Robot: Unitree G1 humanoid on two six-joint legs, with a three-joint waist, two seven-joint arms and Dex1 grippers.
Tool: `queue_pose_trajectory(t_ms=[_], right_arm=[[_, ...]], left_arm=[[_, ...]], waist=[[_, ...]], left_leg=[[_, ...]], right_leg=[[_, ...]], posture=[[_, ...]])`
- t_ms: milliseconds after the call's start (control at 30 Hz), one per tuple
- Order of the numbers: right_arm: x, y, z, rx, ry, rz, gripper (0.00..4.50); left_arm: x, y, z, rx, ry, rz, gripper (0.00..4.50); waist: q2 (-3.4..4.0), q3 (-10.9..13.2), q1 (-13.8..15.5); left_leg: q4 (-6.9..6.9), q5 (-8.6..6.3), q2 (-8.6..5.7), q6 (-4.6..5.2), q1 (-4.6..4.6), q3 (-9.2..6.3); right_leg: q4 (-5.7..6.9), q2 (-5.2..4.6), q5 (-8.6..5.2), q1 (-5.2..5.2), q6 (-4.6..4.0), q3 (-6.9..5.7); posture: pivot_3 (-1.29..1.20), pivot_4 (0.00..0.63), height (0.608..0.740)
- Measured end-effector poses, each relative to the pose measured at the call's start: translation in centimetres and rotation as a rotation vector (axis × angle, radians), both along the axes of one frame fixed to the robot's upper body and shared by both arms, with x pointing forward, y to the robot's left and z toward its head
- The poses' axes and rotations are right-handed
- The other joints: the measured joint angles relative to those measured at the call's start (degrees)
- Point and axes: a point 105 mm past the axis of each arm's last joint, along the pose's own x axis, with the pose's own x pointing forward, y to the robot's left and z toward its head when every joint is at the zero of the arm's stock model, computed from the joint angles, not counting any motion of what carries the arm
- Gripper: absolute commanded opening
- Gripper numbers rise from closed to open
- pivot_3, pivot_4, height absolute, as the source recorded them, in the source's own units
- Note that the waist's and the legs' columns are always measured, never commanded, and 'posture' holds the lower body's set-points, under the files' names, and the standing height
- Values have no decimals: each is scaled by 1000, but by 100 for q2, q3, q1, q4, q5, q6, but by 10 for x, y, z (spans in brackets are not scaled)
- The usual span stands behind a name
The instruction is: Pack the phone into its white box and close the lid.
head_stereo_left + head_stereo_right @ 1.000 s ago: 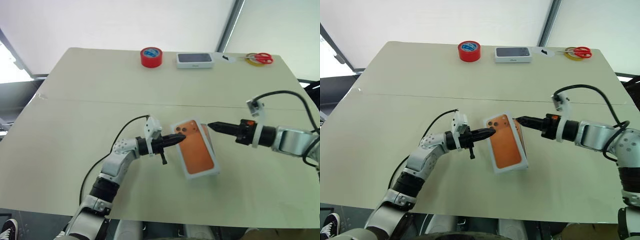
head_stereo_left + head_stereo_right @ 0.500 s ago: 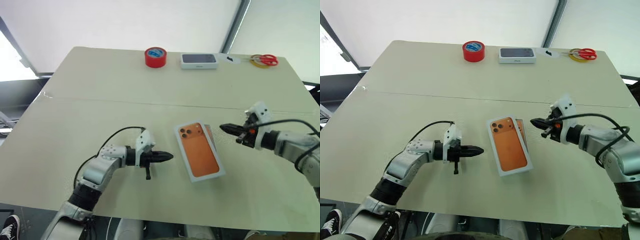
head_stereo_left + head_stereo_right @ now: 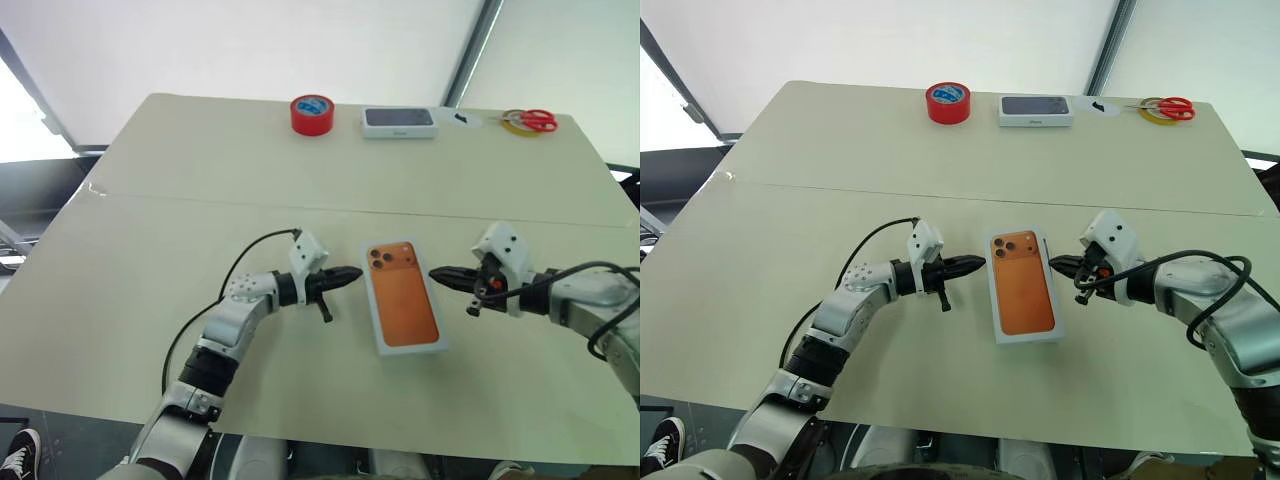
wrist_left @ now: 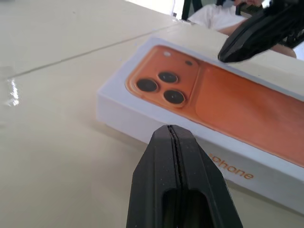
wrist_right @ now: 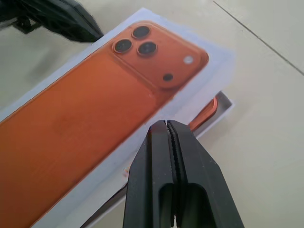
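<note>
Flanking one lid (image 3: 403,296), two shut claws: left claw (image 3: 352,273), right claw (image 3: 439,274).

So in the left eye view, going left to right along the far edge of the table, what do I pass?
Red roll of tape → white box with a dark phone picture on top → small white scrap with a dark mark → red-handled scissors lying over a yellowish ring.
</note>
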Motion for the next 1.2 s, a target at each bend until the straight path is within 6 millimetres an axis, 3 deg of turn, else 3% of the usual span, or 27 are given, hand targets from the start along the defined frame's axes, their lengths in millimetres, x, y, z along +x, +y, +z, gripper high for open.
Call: queue_pose_trajectory(t_ms=[300,500,700,767,967,1100,1200], right_arm=[[3,4,-6,-54,-13,30,45],[1,4,-8,-85,-25,42,45],[3,0,-10,-136,-45,53,45],[4,-8,-19,-179,-29,35,45],[5,-8,-19,-208,-49,51,45],[4,-4,-18,-191,-49,63,45],[-1,10,-18,-110,-33,112,45]], left_arm=[[0,-12,-7,20,13,-25,0],[4,-8,-13,42,22,5,0],[14,-2,-3,17,-11,60,0],[14,-5,-2,7,-8,58,0],[8,-18,2,-11,-14,22,0],[6,-14,0,-11,-8,24,0],[11,-21,13,-86,23,33,0]], waist=[[0,0,-13],[0,0,-12],[0,0,-8],[-1,0,0],[0,-1,-14],[0,-1,-17],[-1,1,9]], left_leg=[[2,1,-2,-2,1,0],[2,2,-1,-3,1,0],[4,2,-1,-4,3,0],[5,3,-2,-6,3,0],[5,10,-1,-17,5,0],[5,11,0,-20,6,0],[9,11,-1,-19,1,-1]], right_leg=[[2,1,0,1,0,0],[2,1,0,1,0,0],[2,1,0,5,0,0],[2,0,0,5,0,0],[4,2,0,5,0,0],[4,3,0,6,0,0],[5,2,0,4,1,-1]], posture=[[0,150,740],[0,150,740],[0,150,740],[0,150,740],[0,150,740],[0,150,740],[0,150,740]])
